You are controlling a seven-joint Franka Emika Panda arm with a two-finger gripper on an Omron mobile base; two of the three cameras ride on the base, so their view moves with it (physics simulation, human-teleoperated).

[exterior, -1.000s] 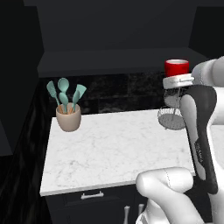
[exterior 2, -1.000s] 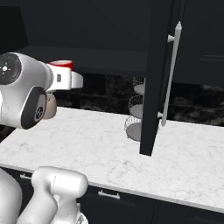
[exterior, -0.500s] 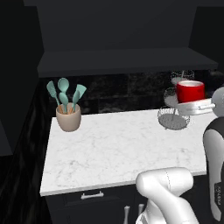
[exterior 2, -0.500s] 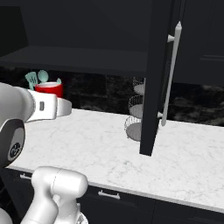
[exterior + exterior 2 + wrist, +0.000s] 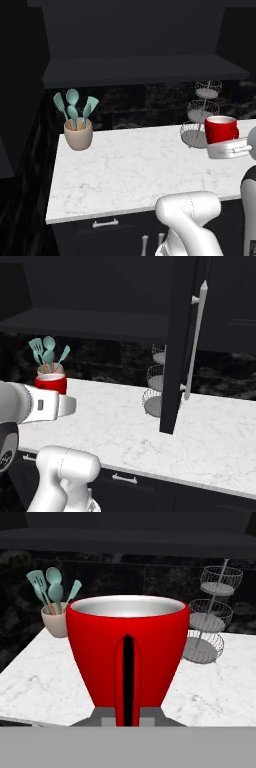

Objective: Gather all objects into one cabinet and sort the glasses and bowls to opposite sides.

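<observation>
A bright red cup (image 5: 221, 129) hangs upright above the right part of the white marble counter (image 5: 130, 170), with my gripper (image 5: 226, 146) shut on it from the near side. From the other side the cup (image 5: 50, 383) sits on top of the white hand, gripper (image 5: 62, 404) beneath its near wall. Close up, the cup (image 5: 128, 647) shows a grey inside, and its base covers my fingertips. The black upper cabinet (image 5: 140, 70) stands open above the counter. Its tall door (image 5: 177, 346) with a long silver bar handle (image 5: 197, 341) swings out over the counter.
A beige utensil pot (image 5: 78, 134) with teal utensils stands at the counter's back left. A three-tier wire stand (image 5: 202, 117) sits at the back, just behind the cup. Lower drawers with short handles (image 5: 124, 478) run under the counter's front edge.
The cup has come down in my shut gripper from shelf height to just above the counter, drawing back toward the robot. The hand has stayed level under it.
</observation>
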